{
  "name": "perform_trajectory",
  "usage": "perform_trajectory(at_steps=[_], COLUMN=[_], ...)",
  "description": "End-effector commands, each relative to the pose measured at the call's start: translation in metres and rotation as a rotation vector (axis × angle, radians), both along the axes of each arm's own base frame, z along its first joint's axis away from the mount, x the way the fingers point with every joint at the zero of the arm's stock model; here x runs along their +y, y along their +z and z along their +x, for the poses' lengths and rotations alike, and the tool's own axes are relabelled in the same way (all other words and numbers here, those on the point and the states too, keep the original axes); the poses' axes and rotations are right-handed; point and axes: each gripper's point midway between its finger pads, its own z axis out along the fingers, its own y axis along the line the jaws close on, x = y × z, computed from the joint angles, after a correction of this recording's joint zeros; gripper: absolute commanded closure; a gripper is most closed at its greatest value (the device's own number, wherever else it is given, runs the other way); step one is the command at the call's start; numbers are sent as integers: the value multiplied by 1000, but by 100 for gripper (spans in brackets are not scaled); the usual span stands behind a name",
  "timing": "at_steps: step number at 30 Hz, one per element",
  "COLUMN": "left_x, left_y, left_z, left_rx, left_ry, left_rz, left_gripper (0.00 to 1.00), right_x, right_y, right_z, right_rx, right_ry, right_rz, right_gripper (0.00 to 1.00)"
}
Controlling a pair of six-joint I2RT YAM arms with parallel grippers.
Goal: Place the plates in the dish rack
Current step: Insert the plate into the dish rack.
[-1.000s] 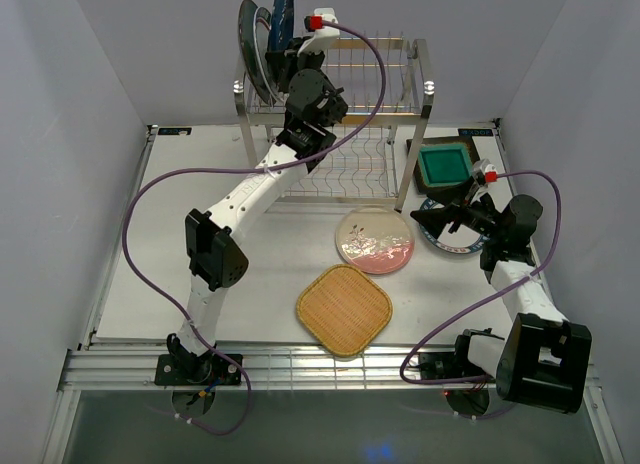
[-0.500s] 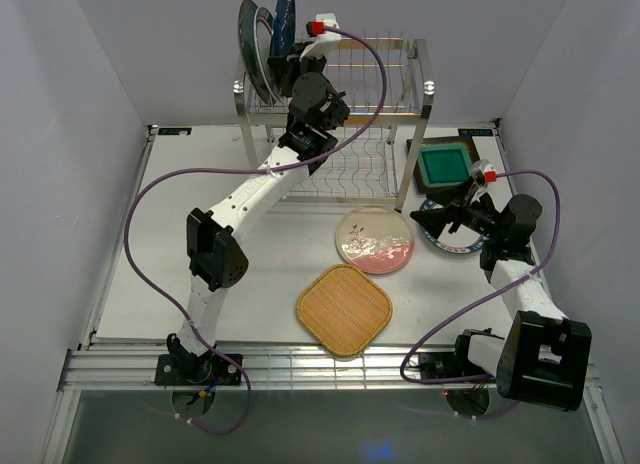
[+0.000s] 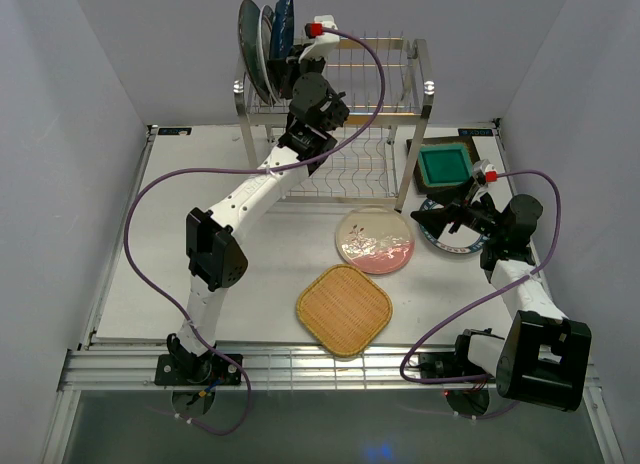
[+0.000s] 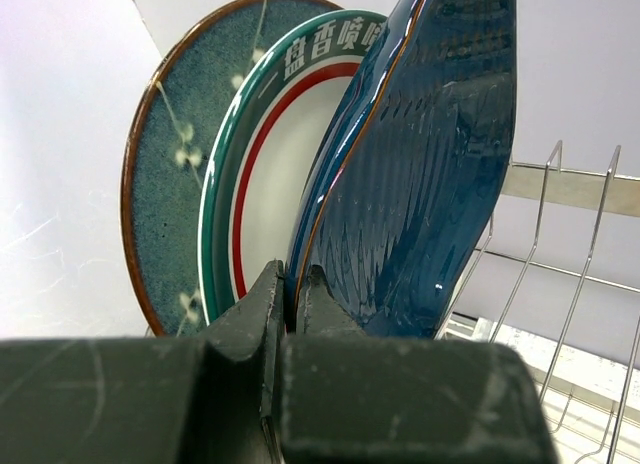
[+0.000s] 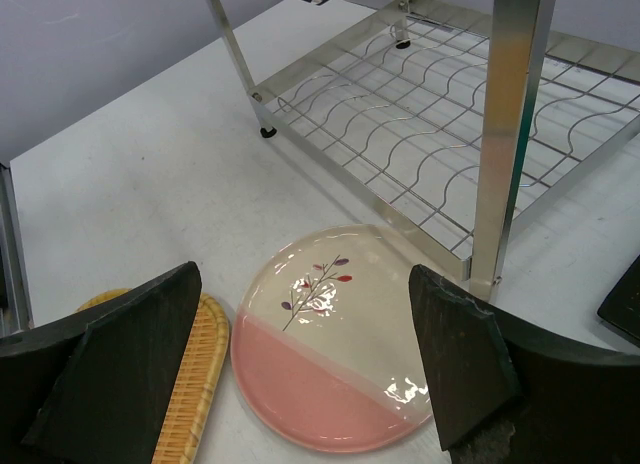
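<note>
Steadiness first: left gripper point(image 4: 290, 284) pinching dark blue leaf plate point(image 4: 430, 164) by its rim, upright above the grip. Lower straight into dish rack point(image 4: 575, 189) slot, clear of white plate point(image 4: 265, 194) just leftward. Right gripper point(image 5: 300, 354) agape, empty.

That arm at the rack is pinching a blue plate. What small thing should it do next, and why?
Probably open the left gripper and let go: the dark blue leaf-shaped plate stands upright in the steel wire dish rack beside the white green-rimmed round plate. Its bottom edge is hidden.

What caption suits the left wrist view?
Closed left tool grips dark blue leaf plate standing beside white plate and teal speckled plate.
</note>
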Motion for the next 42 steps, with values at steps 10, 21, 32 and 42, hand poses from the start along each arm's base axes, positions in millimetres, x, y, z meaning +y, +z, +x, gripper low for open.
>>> perform_trajectory(at_steps=[10, 21, 32, 42], left_x=[33, 21, 6, 23], left_y=[97, 86, 73, 66], left_z=[-44, -49, -45, -40], left_rx=[-238, -212, -179, -165], left_ry=[-38, -49, -57, -10], left_rz=[-187, -205, -185, -176], left_gripper=[100, 100, 100, 100], right_x=[-1, 0, -1, -2], right_y=[15, 13, 14, 15], right_z=[4, 5, 4, 3], right_rx=[-50, -38, -40, -40], right_ry=[19, 24, 25, 25], right_rz=[-4, 1, 2, 2], right_gripper=[10, 10, 10, 10])
